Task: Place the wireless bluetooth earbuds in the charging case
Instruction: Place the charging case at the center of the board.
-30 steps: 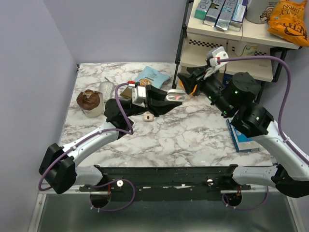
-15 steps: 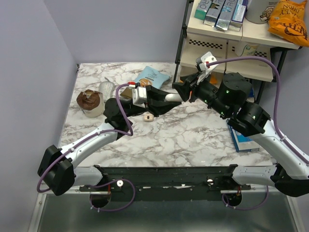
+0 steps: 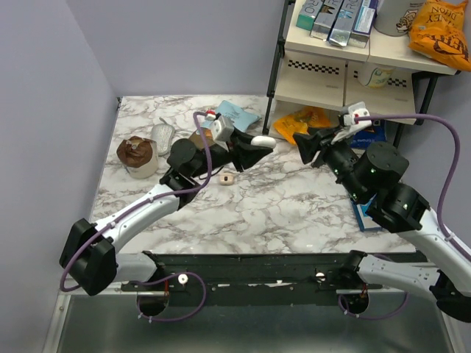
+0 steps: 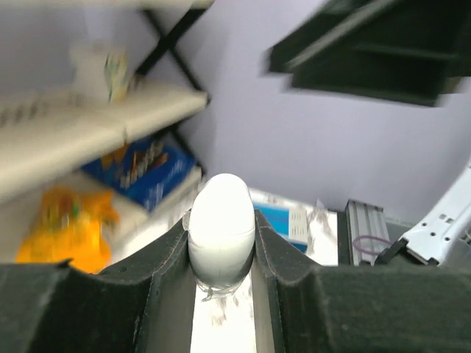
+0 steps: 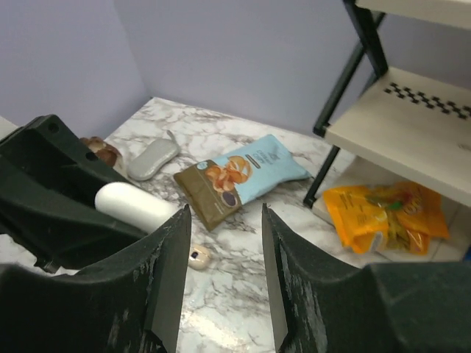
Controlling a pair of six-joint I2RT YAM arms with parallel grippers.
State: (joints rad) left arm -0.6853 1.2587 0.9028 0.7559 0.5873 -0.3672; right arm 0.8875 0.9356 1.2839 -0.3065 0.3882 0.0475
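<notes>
From above, my left gripper (image 3: 257, 145) is clamped on a white oval object (image 3: 263, 140), held off the table (image 3: 294, 213) over its far half. The charging case (image 3: 227, 178) lies near the middle of the table, just nearer than my left fingers and not touching them. I cannot make out the earbuds. My right gripper (image 3: 304, 145) hangs just right of the middle, facing the left one, a little apart from it. A blue snack bag (image 3: 234, 114) lies by the far edge.

My left wrist camera shows both fingers (image 4: 165, 272) pressed on the oval's flanks, its rounded end poking beyond them.

My right wrist camera shows my fingers (image 5: 169, 272) partly spread with nothing between them. Past them the case sits on the marble, below the oval. An orange bag (image 5: 386, 213) lies under the shelf.
</notes>
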